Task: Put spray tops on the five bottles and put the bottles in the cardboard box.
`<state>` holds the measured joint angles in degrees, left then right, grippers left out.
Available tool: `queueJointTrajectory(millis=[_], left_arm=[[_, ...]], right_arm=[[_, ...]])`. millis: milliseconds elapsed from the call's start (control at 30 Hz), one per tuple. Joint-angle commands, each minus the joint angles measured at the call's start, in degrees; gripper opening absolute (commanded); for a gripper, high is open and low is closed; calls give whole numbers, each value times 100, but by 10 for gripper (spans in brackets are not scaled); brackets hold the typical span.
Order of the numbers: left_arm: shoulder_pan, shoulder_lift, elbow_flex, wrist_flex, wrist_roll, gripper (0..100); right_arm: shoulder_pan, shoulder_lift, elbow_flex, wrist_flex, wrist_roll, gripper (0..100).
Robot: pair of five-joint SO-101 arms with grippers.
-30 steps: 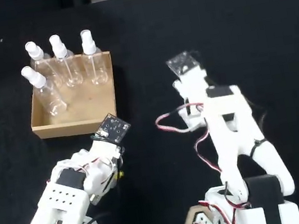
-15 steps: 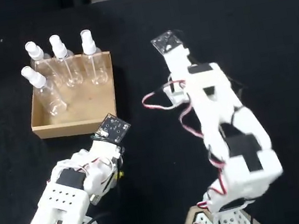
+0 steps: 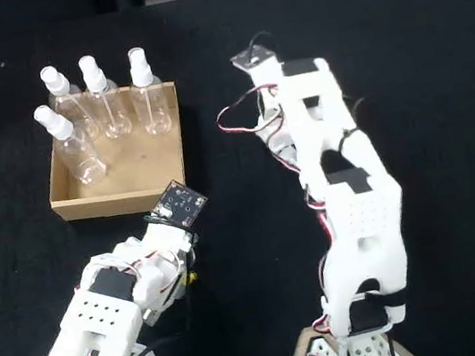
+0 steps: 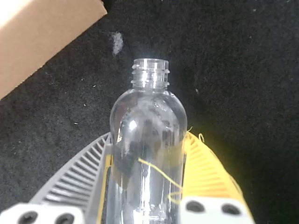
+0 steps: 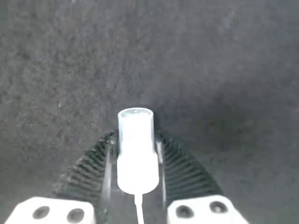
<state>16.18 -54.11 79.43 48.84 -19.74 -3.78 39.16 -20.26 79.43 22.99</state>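
Note:
My left gripper (image 4: pixel 148 142) is shut on a clear bottle (image 4: pixel 147 135) whose threaded neck is bare. It is down at the black mat, just off a corner of the cardboard box (image 4: pixel 42 37). My right gripper (image 5: pixel 135 144) is shut on a white spray top (image 5: pixel 135 149), with its thin tube trailing back between the fingers. From above, the left arm (image 3: pixel 136 280) sits just in front of the cardboard box (image 3: pixel 119 199). The right arm (image 3: pixel 335 163) stretches far over the mat, to the right of the box. Several capped bottles (image 3: pixel 148 97) stand in the box.
The table is covered by a black mat (image 3: pixel 419 68), with open room on the right side and between the two arms. The arms' bases (image 3: pixel 356 353) stand at the near edge. Loose red and white cables (image 3: pixel 242 118) hang beside the right arm.
The right arm has stretched out and swung toward the far left, and its gripper has closed on the spray top. The left arm and its bottle have kept still.

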Motion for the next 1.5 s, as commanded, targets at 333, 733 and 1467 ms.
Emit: queueJointTrajectory(millis=[333, 733, 1467], left_arm=[[75, -97, -268, 492, 35, 30], [-92, -4501, -488, 1591, 97, 29], [-611, -4642, 1807, -4413, 1275, 30]], right_arm=[[642, -1903, -1824, 2075, -35, 11], [149, -5341, 136, 1213, -1240, 11], [-1996, -7864, 1798, -3191, -3270, 12]])
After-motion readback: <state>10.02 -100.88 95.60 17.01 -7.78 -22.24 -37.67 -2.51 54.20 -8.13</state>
